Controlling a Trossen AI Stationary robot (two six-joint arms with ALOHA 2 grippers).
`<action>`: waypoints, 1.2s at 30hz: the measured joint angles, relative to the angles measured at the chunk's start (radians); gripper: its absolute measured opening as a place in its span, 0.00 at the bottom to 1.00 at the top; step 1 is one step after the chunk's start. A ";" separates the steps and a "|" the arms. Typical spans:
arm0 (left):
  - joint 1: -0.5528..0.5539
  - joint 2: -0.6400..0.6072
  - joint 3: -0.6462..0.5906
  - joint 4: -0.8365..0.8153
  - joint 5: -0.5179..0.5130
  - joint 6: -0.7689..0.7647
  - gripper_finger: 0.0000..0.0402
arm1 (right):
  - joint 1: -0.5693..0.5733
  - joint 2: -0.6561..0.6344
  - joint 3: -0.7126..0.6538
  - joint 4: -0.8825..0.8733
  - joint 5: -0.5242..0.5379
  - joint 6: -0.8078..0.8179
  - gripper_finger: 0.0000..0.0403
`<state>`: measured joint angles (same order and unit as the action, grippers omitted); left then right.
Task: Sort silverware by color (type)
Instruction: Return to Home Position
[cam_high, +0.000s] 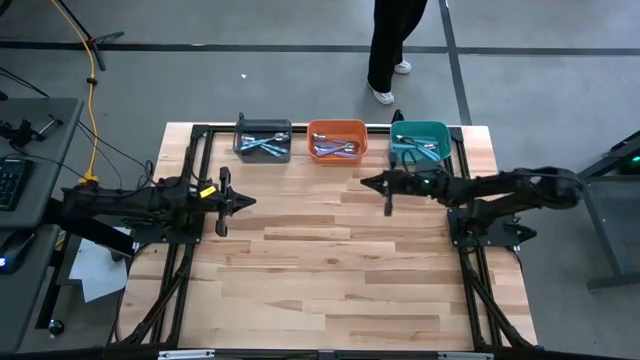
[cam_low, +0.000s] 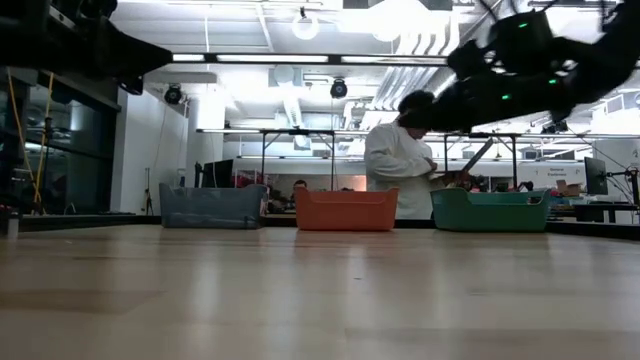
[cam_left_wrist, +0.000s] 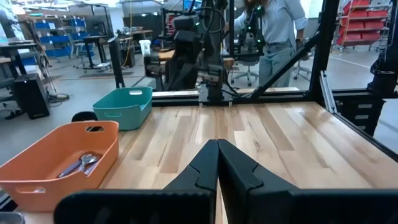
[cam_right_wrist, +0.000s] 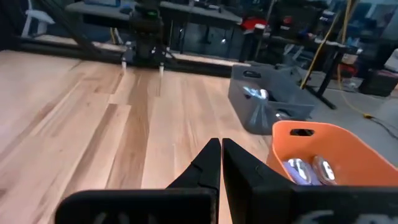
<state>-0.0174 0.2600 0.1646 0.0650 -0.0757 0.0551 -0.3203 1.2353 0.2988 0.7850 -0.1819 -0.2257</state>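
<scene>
Your left gripper (cam_high: 244, 201) and right gripper (cam_high: 367, 182) hung above the table (cam_high: 330, 270), fingers closed on nothing; the spoons (cam_high: 263, 144) lay in the grey bin (cam_high: 263, 124), orange bin (cam_high: 337, 123) and teal bin (cam_high: 420, 125).

Left bin (cam_high: 264, 157), middle bin (cam_high: 337, 159), right bin (cam_high: 420, 125) in row along table (cam_high: 330, 270) far edge; spoons (cam_high: 335, 149) in each; person (cam_high: 390, 45) behind table.

- The high view looked straight down over the whole worktop (cam_high: 330, 270).
- The low view sat at worktop height, facing the orange bin (cam_low: 345, 210) far off.
- Both wrist views, nearer, shared that bin.
</scene>
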 joint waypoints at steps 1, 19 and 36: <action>0.000 -0.010 0.000 -0.011 -0.004 0.001 0.00 | 0.000 -0.043 -0.021 -0.012 0.006 0.000 0.00; -0.001 -0.192 0.000 -0.201 -0.069 0.009 0.00 | 0.080 -0.695 -0.093 -0.541 0.182 0.003 0.00; -0.001 -0.256 -0.007 -0.282 -0.092 0.002 0.00 | 0.171 -1.038 -0.271 -0.527 0.238 0.008 0.00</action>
<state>-0.0185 0.0036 0.1577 -0.2168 -0.1677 0.0566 -0.1497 0.1972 0.0280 0.2579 0.0559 -0.2175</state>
